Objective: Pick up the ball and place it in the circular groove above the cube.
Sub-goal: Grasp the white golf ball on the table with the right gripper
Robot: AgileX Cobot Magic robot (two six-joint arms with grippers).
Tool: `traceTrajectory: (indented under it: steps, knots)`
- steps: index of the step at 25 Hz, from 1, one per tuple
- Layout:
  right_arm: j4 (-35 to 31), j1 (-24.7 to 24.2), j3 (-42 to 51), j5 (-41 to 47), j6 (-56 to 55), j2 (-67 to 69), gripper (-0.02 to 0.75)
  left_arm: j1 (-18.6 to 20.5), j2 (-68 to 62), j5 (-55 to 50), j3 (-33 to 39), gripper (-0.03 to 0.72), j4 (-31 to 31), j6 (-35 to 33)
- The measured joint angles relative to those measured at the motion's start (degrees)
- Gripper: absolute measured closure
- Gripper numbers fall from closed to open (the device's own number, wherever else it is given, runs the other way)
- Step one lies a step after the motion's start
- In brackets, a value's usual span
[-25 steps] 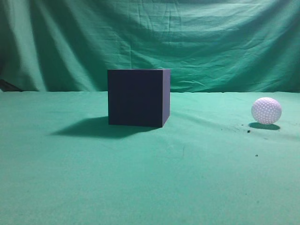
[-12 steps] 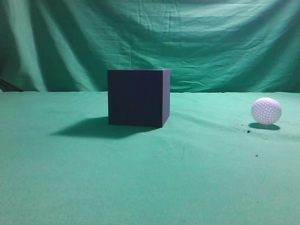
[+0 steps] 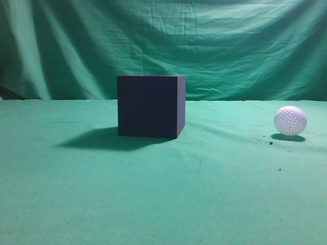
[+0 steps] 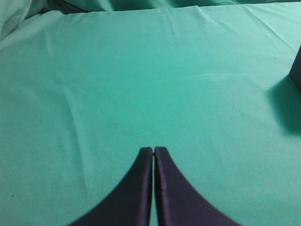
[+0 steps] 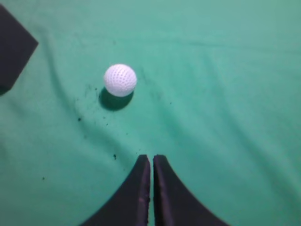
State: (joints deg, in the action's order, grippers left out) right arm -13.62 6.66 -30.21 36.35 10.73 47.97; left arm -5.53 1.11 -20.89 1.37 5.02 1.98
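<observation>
The left gripper (image 4: 153,149) hangs over bare green cloth (image 4: 141,84) with its two dark fingers pressed together, tips touching and nothing between them. The right gripper (image 5: 151,157) is the same: fingers closed flat against each other, empty, above the cloth.

Ahead of the right gripper and a little to its left lies the ball (image 5: 120,80), one only, white and dimpled, resting on the cloth well apart from the fingertips. Being round, it has no long axis and points no way. Small dark specks lie scattered on the cloth around and below it.

There is one cube (image 3: 151,106), dark navy, standing flat on the cloth with its edges upright. In the exterior view one broad face is turned toward the camera and a narrow side face shows on its right. The ball (image 3: 290,120) sits far to the cube's right, well apart from it.

The exterior view shows the whole cube and the ball but neither gripper. The right wrist view shows the ball from above and only a corner of the cube (image 5: 14,44) at the upper left. The left wrist view catches just a sliver of the cube (image 4: 296,70) and its shadow at the right edge; the ball is out of its sight. The cube's top face cannot be seen in any view.
</observation>
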Motion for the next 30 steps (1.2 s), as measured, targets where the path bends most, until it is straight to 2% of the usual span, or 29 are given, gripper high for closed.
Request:
traceTrajectory:
  steps: [7, 10, 12, 18, 20, 23, 24, 30]
  knots:
    - [4.5, 10.4, -11.2, 4.7, 1.4, 20.5, 0.738, 0.0, 0.0, 0.0, 0.0, 0.688, 0.0, 0.0]
    - [6.3, 12.7, -16.1, 4.7, 1.2, 28.1, 0.738, 0.0, 0.0, 0.0, 0.0, 0.688, 0.0, 0.0]
    - [6.8, 13.1, -19.1, 4.7, 1.1, 33.0, 0.690, 0.0, 0.0, 0.0, 0.0, 0.688, 0.0, 0.0]
    - [8.6, 13.1, -26.6, 4.0, 1.0, 44.6, 0.314, 0.0, 0.0, 0.0, 0.0, 0.688, 0.0, 0.0]
    - [9.4, 13.1, -28.5, 3.7, 0.8, 48.0, 0.232, 0.0, 0.0, 0.0, 0.0, 0.688, 0.0, 0.0]
    - [10.0, 13.1, -30.6, 3.6, 0.1, 52.1, 0.232, 0.0, 0.0, 0.0, 0.0, 0.688, 0.0, 0.0]
    - [10.3, 13.1, -31.1, 3.5, -0.5, 53.3, 0.192, 0.0, 0.0, 0.0, 0.0, 0.688, 0.0, 0.0]
    - [10.9, 13.1, -32.2, 2.6, -1.9, 57.1, 0.206, 0.0, 0.0, 0.0, 0.0, 0.688, 0.0, 0.0]
